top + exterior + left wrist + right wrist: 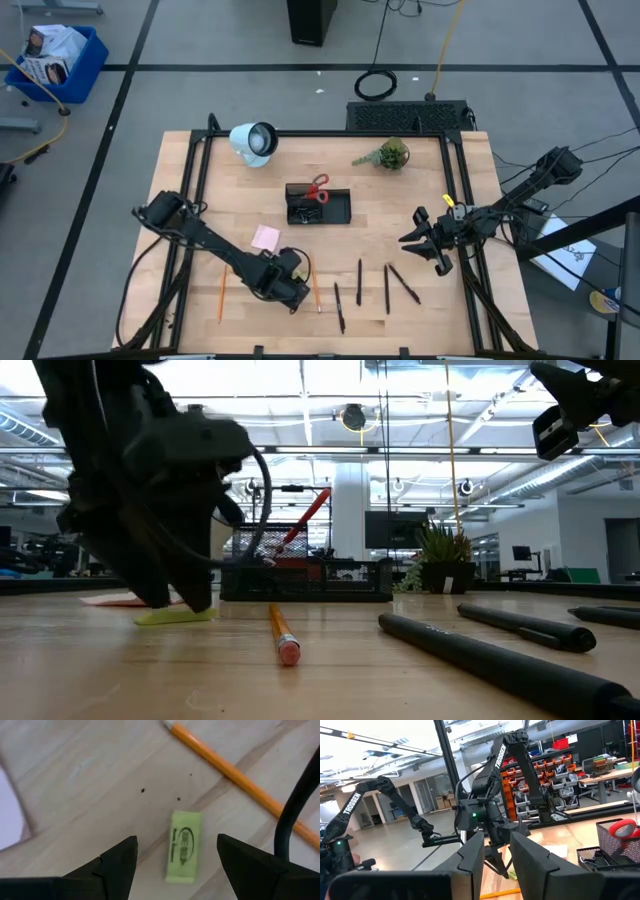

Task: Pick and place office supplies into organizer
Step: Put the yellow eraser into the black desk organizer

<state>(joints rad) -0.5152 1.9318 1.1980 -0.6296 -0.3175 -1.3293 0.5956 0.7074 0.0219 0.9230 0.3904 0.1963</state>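
My left gripper [177, 854] is open, low over the table's near middle [292, 292]. Its fingers stand on either side of a small yellow-green eraser [184, 846], which lies flat on the wood and touches neither finger. An orange pencil [240, 776] lies just beyond it. The black organizer [318, 206] sits at the table's centre with red-handled scissors [318, 188] standing in it. A pink sticky-note pad [265, 237] lies flat beside the left arm. My right gripper [425, 242] hovers above the table's right side, slightly open and empty.
Several black pens [387, 288] lie side by side on the near right part of the table, and another pencil [221, 295] lies near left. A white lamp [255, 140] and a small green plant [390, 154] stand along the far edge.
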